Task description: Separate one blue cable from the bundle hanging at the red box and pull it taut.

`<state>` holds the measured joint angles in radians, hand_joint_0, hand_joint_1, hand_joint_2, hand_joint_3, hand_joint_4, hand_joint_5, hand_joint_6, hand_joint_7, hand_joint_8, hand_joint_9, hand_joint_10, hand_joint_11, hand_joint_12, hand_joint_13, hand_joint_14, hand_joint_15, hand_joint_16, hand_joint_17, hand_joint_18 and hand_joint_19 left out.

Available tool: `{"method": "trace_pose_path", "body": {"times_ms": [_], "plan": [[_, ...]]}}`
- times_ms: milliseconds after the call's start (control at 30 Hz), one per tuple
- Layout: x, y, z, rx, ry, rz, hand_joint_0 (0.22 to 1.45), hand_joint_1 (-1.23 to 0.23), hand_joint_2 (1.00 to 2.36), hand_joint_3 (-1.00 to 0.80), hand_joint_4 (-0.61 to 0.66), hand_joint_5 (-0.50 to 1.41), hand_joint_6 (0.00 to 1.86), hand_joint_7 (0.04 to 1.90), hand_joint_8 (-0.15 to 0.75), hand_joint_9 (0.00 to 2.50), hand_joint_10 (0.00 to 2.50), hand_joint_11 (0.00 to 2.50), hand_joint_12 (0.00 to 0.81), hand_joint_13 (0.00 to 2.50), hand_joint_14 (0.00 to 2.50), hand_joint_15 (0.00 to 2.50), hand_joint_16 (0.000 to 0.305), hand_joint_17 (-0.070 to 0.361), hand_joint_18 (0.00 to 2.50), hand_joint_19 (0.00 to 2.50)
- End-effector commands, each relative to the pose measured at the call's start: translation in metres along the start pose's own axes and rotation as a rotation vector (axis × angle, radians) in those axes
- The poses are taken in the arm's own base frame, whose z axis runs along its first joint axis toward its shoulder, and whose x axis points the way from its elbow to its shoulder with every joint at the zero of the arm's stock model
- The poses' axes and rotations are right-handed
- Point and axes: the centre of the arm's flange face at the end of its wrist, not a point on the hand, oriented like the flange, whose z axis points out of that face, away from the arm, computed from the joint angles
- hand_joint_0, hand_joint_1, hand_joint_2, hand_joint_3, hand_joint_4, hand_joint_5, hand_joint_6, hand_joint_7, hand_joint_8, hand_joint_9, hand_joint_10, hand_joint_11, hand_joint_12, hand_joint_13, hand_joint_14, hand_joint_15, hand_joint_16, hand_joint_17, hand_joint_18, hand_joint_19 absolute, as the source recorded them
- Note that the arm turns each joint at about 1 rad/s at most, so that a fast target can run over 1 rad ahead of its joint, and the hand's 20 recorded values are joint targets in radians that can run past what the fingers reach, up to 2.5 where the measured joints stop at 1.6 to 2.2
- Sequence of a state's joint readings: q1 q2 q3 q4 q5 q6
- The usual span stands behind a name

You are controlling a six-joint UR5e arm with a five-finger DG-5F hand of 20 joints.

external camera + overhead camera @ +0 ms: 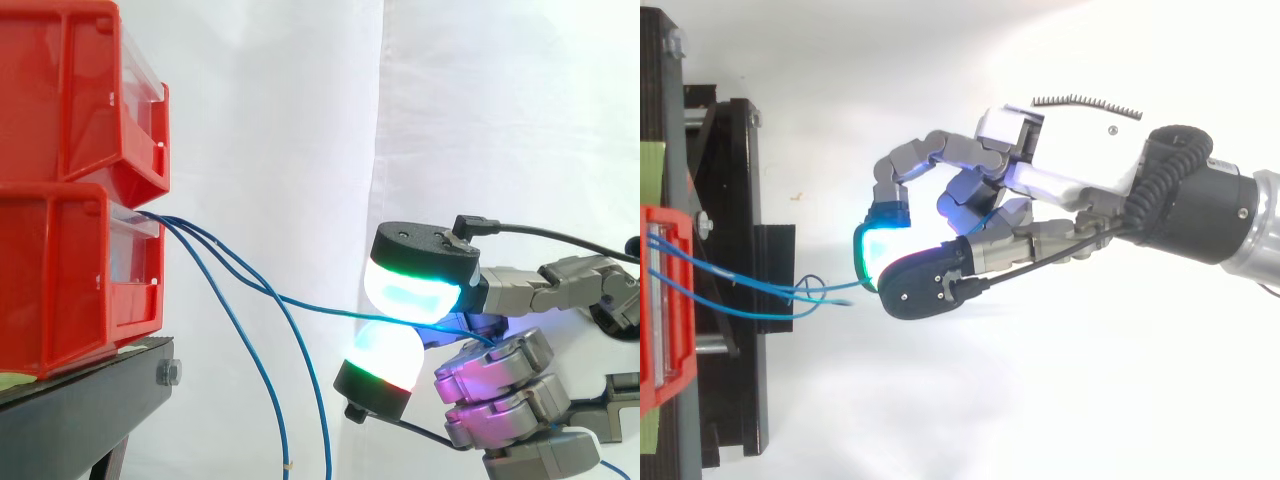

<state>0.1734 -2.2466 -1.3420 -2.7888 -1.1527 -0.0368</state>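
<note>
My hand (1060,190) is closed in a pinch, two glowing pads (415,290) clamping one thin blue cable (310,303). It runs out ahead of my fingertips, rising twd the lower red bin (60,280) w/ a slight sag (not taut yet, I reckon). Two other blue cables (265,390) droop below it, free. Pull should go away from the bin, along the cable.

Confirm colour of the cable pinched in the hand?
Blue, clearest in the side view: the cable runs from the lower red bin to the hand pinching it.

Grey-linked hand (1072,158) with white back, black-capped glowing green-white pads (410,290).
</note>
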Motion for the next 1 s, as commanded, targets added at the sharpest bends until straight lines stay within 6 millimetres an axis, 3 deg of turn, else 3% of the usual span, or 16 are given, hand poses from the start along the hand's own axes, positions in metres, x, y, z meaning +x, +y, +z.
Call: {"method": "trace_pose_path", "body": {"times_ms": [0,667,967], "plan": [[0.001,0.0005,-0.0003,-0.001,0.002,0.0,0.63,-0.58,1.01,-0.4,0.17,-0.19,0.85,1.16,0.324,1.05,1.63,1.64,0.391,0.89,2.5,1.47,0.044,0.1,1.43,1.5],[0.0021,-0.0005,-0.0006,0.001,-0.007,-0.001,0.61,-0.57,1.0,-0.46,0.18,-0.19,0.84,1.16,0.328,1.04,1.61,1.66,0.396,0.9,2.5,1.45,0.045,0.101,1.44,1.5],[0.002,0.0006,-0.0007,0.0,-0.007,0.001,0.64,-0.68,1.02,-0.24,0.17,-0.19,0.85,1.19,0.332,1.0,1.67,1.61,0.401,0.89,2.5,1.47,0.045,0.101,1.42,1.49]]}}
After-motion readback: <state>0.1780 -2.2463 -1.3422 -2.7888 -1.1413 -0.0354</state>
